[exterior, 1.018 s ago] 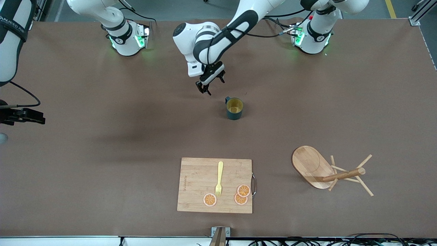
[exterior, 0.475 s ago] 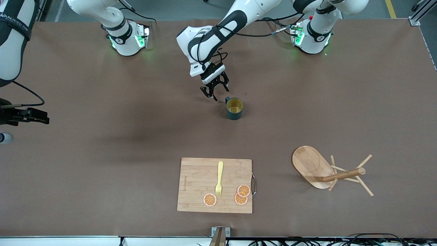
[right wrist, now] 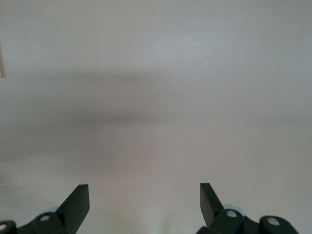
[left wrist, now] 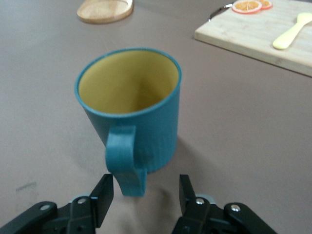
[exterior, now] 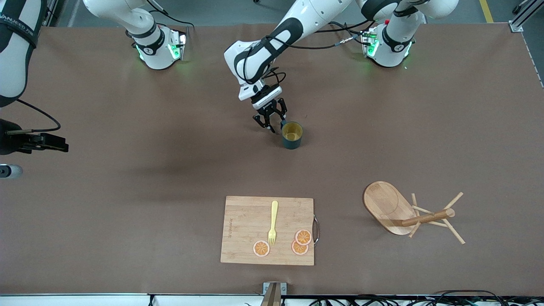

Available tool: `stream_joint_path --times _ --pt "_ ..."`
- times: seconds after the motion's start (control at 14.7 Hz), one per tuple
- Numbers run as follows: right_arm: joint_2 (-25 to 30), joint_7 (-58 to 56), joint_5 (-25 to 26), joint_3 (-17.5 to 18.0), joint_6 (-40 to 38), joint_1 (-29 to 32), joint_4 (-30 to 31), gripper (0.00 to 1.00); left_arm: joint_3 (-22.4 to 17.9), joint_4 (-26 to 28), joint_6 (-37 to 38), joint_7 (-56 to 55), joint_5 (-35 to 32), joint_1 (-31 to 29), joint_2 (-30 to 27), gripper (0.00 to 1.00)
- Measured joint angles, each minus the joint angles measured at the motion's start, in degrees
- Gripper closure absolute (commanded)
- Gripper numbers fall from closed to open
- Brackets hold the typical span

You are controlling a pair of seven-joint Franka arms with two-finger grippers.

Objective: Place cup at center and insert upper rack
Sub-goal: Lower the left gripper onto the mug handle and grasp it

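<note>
left gripper (exterior: 270, 122) straddling teal mug (exterior: 292, 135) handle, jaws spread, nothing gripped | right gripper (right wrist: 145, 200) waiting, jaws spread, holding nothing | mug tree (exterior: 410, 214) standing upright; both steps pending

Fork (exterior: 272, 222) on board (exterior: 242, 229), cup (exterior: 292, 135) farther.

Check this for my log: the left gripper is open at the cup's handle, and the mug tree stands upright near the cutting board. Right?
Right. The left gripper is open at the cup handle, and the front view shows the mug tree standing upright beside the cutting board.
</note>
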State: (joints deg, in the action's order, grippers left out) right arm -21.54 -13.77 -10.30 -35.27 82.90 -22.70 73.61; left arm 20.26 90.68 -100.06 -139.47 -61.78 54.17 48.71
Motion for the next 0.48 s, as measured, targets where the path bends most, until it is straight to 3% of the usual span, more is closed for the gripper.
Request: stream_joint_path --times 0.27,0.34,0.41,0.48 --pt "3.29 4.63 4.73 17.01 -0.26 13.3 -0.24 0.0 -0.07 0.01 1.67 0.98 -0.49 0.03 0.75 0.6" --pt "4.0 5.53 5.63 20.4 -0.37 15.74 -0.16 0.0 -0.11 0.01 1.68 1.42 -0.64 0.04 0.86 0.72" --pt "4.68 6.03 6.65 23.68 -0.46 18.07 0.06 0.0 -0.14 0.01 1.69 1.87 -0.69 0.04 0.88 0.9" --pt "5.21 6.45 7.57 26.78 -0.48 20.31 0.33 0.0 -0.16 -0.05 1.69 2.22 -0.7 0.03 0.88 1.0"
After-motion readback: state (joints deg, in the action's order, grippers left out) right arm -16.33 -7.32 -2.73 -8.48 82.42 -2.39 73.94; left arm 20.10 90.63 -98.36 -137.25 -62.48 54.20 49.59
